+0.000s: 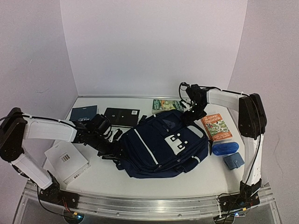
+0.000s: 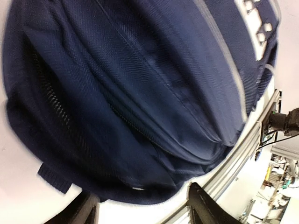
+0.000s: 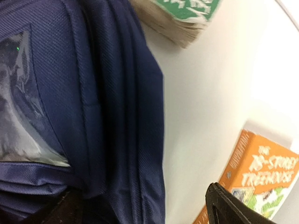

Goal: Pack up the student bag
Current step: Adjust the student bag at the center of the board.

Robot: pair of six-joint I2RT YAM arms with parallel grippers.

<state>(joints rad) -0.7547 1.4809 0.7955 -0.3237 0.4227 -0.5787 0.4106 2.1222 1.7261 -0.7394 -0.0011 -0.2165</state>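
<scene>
navy bag (image 1: 163,144) lies mid worktop (image 1: 154,184); left end effector (image 1: 112,142) and right end effector (image 1: 190,115) both sit released at its edges, so i should pinch fabric squarely before pulling.

Lab booth: white walls (image 1: 154,46), aluminium rail (image 1: 149,201).
</scene>
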